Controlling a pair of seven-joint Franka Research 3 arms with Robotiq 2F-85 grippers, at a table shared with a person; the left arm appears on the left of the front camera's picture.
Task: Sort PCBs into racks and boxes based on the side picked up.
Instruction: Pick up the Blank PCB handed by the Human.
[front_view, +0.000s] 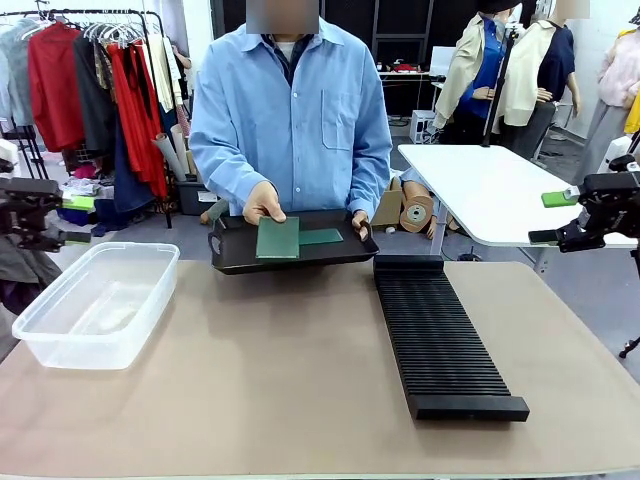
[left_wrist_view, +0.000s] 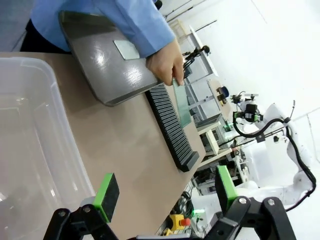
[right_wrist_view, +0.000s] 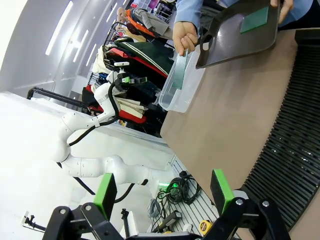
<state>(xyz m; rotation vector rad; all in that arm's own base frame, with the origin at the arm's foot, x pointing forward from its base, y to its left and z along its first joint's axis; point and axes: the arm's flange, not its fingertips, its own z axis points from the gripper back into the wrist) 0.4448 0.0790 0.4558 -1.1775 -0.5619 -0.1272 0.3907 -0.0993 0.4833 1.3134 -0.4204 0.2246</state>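
We count two PCBs (front_view: 277, 238) at one tray (front_view: 290, 262), one rack (front_view: 440, 340), one box (front_view: 100, 305); the left gripper (left_wrist_view: 165, 192) and right gripper (right_wrist_view: 164, 192) both stand spread, grasping nothing.

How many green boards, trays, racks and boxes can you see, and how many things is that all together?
PCBs: 2
Black tray: 1
Black slotted rack: 1
Clear plastic box: 1
Total: 5
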